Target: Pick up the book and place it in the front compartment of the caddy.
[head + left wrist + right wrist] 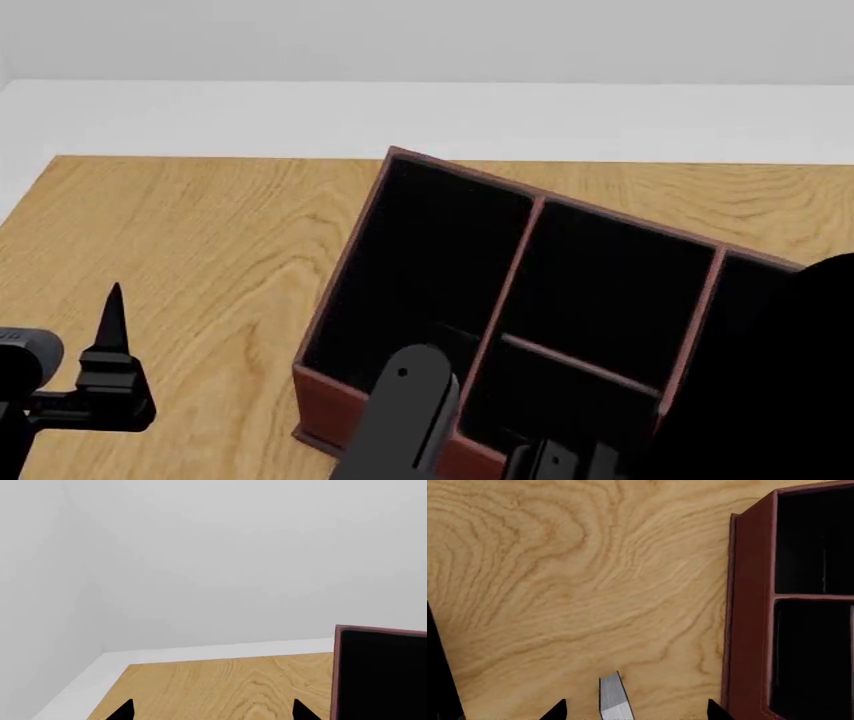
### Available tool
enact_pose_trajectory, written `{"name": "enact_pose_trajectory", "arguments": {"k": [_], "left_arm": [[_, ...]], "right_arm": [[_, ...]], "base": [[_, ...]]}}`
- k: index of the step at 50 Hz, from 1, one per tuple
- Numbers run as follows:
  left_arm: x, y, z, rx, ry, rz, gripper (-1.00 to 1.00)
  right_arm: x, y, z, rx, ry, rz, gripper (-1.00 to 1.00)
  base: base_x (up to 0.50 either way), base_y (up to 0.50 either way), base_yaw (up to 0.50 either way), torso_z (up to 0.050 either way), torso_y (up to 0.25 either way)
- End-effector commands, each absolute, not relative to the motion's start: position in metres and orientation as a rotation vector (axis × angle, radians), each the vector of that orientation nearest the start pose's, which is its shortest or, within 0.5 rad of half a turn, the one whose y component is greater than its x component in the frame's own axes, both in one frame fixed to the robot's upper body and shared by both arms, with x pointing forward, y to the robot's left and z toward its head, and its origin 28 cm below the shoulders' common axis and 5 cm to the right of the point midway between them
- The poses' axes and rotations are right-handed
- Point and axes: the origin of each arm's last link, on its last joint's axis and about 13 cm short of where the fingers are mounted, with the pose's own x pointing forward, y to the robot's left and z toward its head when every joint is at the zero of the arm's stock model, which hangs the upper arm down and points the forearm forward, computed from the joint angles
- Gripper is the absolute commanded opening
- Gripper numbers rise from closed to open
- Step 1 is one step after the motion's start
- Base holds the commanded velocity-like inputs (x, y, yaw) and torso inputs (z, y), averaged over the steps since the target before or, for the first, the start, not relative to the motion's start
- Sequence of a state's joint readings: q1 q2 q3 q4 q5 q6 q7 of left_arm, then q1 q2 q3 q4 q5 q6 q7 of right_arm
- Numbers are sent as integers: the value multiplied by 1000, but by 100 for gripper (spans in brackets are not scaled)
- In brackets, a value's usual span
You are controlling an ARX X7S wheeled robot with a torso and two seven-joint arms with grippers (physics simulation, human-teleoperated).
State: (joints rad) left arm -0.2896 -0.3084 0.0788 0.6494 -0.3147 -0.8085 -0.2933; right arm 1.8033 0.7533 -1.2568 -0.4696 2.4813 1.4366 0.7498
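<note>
Two end effectors are in view. The left end effector (pixel 213 713) is released: its two black fingertips (pixel 125 711) stand well apart with only bare table (pixel 174 230) between them. In the head view it sits at 8 o'clock, clear of the caddy (pixel 400 170).

The right end effector (pixel 635 712) also reads as released. Its fingertips (pixel 558 710) are spread, and each shows a gap to the book (pixel 612 699). The book appears only as a thin white-grey sliver of page edges between those fingertips, over the wood grain. It is outside the caddy, near the caddy's reddish-brown outer wall but not touching it. Whether the book rests on the table cannot be told.

The caddy stands on the table, skewed, running from centre toward 4 o'clock in the head view. Thin dividers split its black interior. The right arm (pixel 400 410) overlaps its near wall at 6 o'clock.
</note>
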Motion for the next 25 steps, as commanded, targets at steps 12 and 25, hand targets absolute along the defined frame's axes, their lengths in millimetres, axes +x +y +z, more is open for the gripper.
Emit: {"name": "enact_pose_trajectory", "arguments": {"k": [12, 25], "left_arm": [[228, 229, 153, 86, -113, 41, 100], [228, 229, 154, 87, -115, 42, 100]], "right_arm": [[169, -116, 294, -755, 877, 998, 100], [170, -120, 281, -728, 916, 988, 100]], "base": [[0, 0, 0, 0, 0], [0, 0, 0, 0, 0]]}}
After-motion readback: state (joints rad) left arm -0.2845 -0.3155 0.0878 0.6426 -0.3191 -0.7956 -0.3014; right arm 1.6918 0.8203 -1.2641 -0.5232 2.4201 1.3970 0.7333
